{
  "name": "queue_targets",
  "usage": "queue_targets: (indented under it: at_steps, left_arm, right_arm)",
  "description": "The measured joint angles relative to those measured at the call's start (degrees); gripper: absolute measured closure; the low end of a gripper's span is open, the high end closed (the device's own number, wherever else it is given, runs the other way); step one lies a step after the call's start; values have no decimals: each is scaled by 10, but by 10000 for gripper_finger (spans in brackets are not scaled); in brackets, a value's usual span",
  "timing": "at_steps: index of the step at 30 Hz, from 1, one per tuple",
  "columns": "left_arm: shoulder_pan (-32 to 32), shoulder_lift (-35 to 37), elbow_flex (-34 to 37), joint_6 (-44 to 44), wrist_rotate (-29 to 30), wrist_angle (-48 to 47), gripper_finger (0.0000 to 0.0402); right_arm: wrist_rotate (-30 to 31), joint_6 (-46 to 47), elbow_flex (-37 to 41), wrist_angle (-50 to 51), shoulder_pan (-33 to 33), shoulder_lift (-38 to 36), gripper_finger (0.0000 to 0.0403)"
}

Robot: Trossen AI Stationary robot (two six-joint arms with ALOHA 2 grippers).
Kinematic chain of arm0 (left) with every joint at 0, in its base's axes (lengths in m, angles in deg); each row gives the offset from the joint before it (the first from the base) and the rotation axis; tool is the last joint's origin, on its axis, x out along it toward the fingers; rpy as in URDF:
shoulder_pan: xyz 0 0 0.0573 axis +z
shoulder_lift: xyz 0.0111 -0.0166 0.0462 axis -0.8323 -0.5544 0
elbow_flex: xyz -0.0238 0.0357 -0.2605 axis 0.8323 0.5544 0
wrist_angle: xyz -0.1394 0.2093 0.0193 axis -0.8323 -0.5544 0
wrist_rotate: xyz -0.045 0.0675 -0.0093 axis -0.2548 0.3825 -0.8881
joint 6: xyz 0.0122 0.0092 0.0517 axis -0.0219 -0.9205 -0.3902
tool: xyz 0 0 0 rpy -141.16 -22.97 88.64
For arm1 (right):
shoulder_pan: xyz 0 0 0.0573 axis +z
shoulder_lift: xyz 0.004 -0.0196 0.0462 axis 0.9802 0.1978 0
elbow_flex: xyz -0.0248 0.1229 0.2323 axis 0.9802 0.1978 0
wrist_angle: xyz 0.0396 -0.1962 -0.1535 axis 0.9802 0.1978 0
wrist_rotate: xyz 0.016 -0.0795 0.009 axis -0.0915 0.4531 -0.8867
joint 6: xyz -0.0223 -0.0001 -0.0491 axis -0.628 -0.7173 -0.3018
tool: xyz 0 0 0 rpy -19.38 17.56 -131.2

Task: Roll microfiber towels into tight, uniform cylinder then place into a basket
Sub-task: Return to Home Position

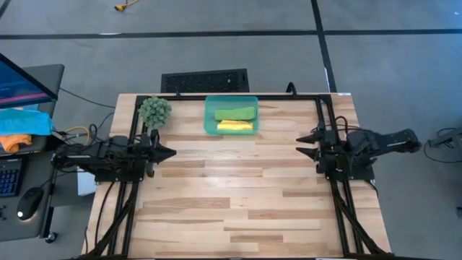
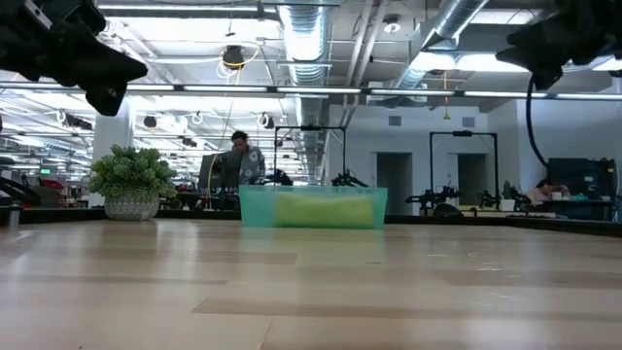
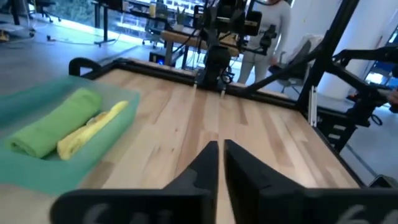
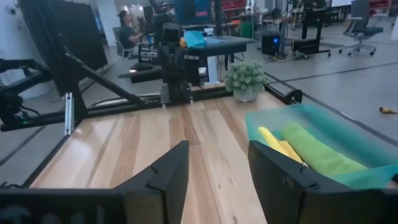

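Observation:
The teal basket (image 1: pixel 209 124) stands near the table's far edge, at its middle. Inside it lie two rolled towels side by side: the lime green one (image 1: pixel 237 113) on the far side and the yellow one (image 1: pixel 235 126) on the near side. They also show in the left wrist view, green (image 3: pixel 55 122) and yellow (image 3: pixel 93 129), and in the right wrist view, green (image 4: pixel 317 152) and yellow (image 4: pixel 277 143). My left gripper (image 1: pixel 172 152) is shut and empty at the table's left side. My right gripper (image 1: pixel 300 145) is open and empty at the right side. Both hang above the table.
A fuzzy green plant (image 1: pixel 154 110) in a pot stands left of the basket near the far edge. A dark frame (image 1: pixel 289 97) runs along the table's far edge and sides. People and desks show in the room beyond the table.

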Motion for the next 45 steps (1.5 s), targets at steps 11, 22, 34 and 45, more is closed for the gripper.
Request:
queue_targets:
  at_steps: [11, 22, 34, 45]
  left_arm:
    - [0, -1, 1, -49, 18, 23, 400]
    - [0, -2, 90, -106, 18, 176, 401]
    - [0, -5, 93, -122, 30, 166, 401]
    - [0, -6, 92, -113, 31, 162, 401]
  right_arm:
    - [2, 0, 92, -14, -1, -90, 221]
    - [13, 25, 135, -42, -1, -91, 221]
    - [41, 56, 152, -57, -1, -85, 221]
    - [41, 55, 152, -56, -1, -84, 221]
